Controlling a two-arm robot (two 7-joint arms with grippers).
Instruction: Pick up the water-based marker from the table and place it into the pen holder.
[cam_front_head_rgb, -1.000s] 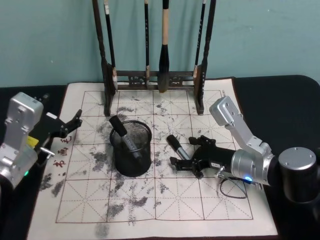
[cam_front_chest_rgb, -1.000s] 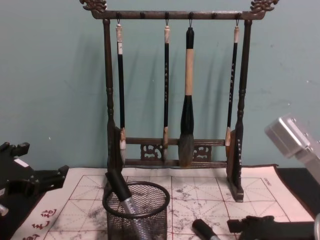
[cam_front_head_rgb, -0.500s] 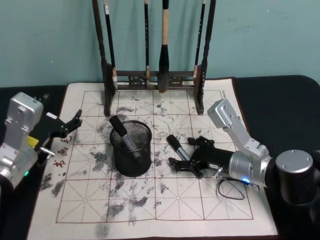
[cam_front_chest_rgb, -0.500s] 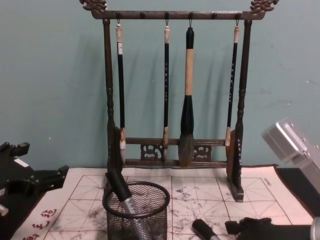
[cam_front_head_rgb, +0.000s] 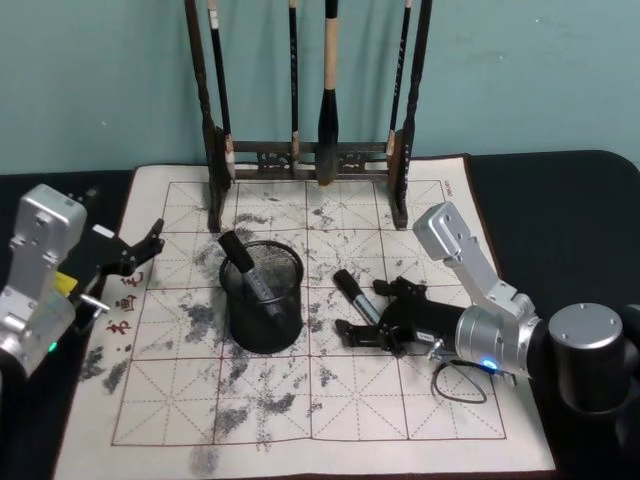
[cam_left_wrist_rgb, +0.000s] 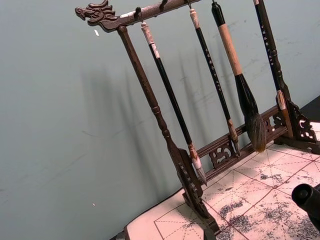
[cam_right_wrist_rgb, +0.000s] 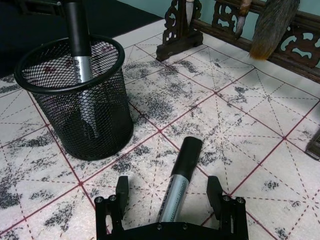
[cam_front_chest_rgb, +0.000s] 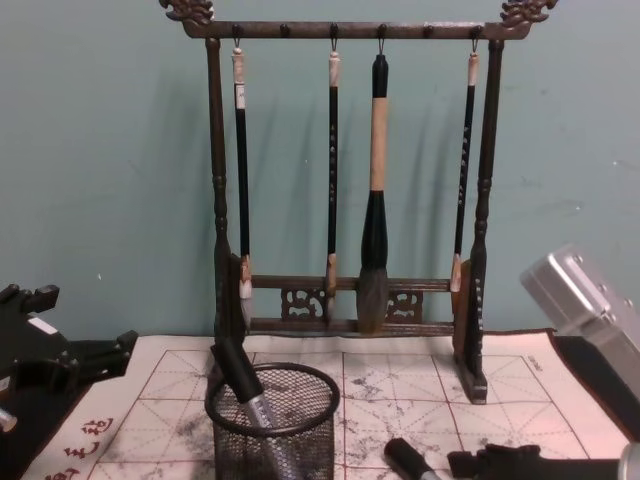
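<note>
A water-based marker (cam_front_head_rgb: 354, 293) with a black cap and silver barrel lies on the ink-stained felt mat, just right of the pen holder (cam_front_head_rgb: 262, 297), a black wire-mesh cup. Another marker (cam_front_head_rgb: 245, 268) leans inside the cup. My right gripper (cam_front_head_rgb: 368, 310) is low over the mat and open. In the right wrist view its fingers (cam_right_wrist_rgb: 122, 187) flank the lying marker (cam_right_wrist_rgb: 177, 180) without touching it, and the pen holder (cam_right_wrist_rgb: 75, 100) stands beyond. The chest view shows the holder (cam_front_chest_rgb: 272, 425) and the marker's cap (cam_front_chest_rgb: 405, 460). My left gripper (cam_front_head_rgb: 135, 258) hovers open at the mat's left edge.
A tall dark wooden brush rack (cam_front_head_rgb: 310, 160) with several hanging brushes stands at the back of the mat, also large in the left wrist view (cam_left_wrist_rgb: 165, 140). A thin black cable loop (cam_front_head_rgb: 462, 380) lies under the right arm. Black table surrounds the mat.
My right arm has eased slightly lower and to the left, bringing its open fingers further along the lying marker. The left arm, holder and marker have stayed put.
</note>
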